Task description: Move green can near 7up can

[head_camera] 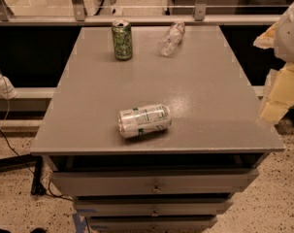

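The green can (pixel 122 41) stands upright at the far left of the grey table top (pixel 204 91), dark green with pale markings and a silver top. The 7up can (pixel 144 121) lies on its side near the table's front edge, silver-white with green print, its top facing left. My gripper (pixel 278 97) shows as pale yellow and white parts at the right edge of the view, beyond the table's right side, well away from both cans and holding nothing that I can see.
A clear plastic bottle (pixel 171 38) lies on its side at the far middle of the table, right of the green can. Drawers (pixel 154 184) sit under the table top. A railing (pixel 137 13) runs behind the table. Cables lie on the floor at left.
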Controlling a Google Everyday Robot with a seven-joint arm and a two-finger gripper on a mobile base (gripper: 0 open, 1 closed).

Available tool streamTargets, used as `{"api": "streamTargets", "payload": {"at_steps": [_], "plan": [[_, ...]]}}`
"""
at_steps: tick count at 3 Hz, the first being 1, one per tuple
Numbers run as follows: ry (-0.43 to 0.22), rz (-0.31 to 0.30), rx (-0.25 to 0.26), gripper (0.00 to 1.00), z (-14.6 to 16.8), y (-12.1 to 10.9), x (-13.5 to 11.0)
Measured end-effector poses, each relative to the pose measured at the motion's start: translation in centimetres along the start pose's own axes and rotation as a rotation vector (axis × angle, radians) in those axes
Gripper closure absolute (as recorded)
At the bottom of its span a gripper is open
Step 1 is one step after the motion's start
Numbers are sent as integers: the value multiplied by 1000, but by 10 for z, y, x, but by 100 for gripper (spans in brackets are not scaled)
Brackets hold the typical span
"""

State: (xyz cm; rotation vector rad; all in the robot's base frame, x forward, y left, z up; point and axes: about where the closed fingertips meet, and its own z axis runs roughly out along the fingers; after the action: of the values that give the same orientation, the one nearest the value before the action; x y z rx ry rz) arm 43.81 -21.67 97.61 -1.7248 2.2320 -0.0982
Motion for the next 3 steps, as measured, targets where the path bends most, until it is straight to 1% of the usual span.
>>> {"api": "streamTargets", "payload": {"at_steps": [1,2,3], "plan": [[0,0,0,0,0,0,0],[-72,4,30,0,16,-20,-20],[-117,7,100,0,17,-41,-31]]}}
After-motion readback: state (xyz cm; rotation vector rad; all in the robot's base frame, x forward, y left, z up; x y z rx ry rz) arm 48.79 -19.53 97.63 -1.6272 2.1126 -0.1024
